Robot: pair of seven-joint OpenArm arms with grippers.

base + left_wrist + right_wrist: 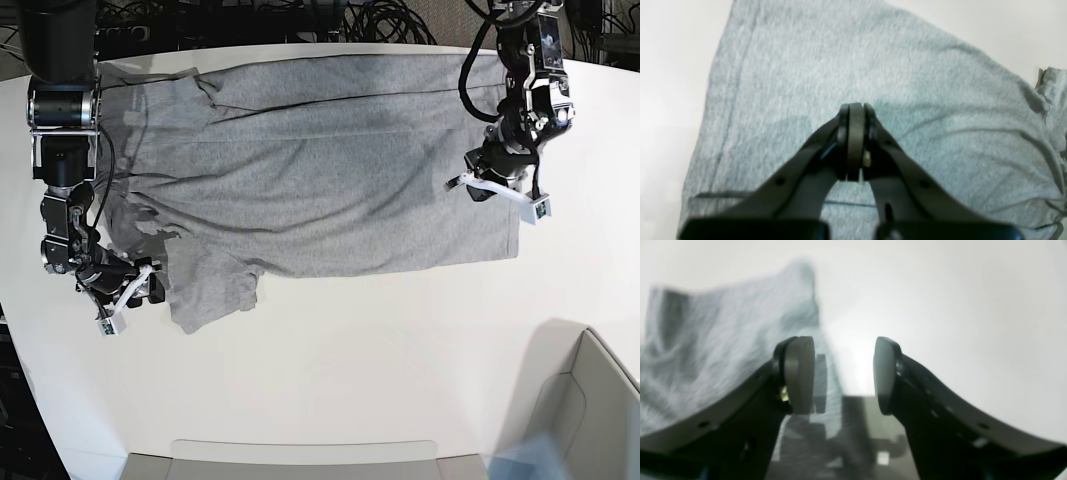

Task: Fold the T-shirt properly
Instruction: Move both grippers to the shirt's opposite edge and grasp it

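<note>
The heather-grey T-shirt (pixel 330 170) lies spread plain side up across the white table (pixel 380 340), with one sleeve (pixel 215 290) pointing toward the front at the left. My left gripper (pixel 492 186) hovers over the shirt's right end. In the left wrist view it (pixel 856 111) is shut with its pads pressed together, no cloth between them, and grey fabric (pixel 907 83) below. My right gripper (pixel 138 290) sits low at the shirt's left edge beside that sleeve. It (pixel 843 373) stands open with the cloth's edge under its left finger and in the left part of the gap, and bare table in the rest.
A grey bin (pixel 590 400) stands at the front right corner and a shallow tray edge (pixel 300 455) runs along the front. Dark cables (pixel 380 20) lie behind the table's back edge.
</note>
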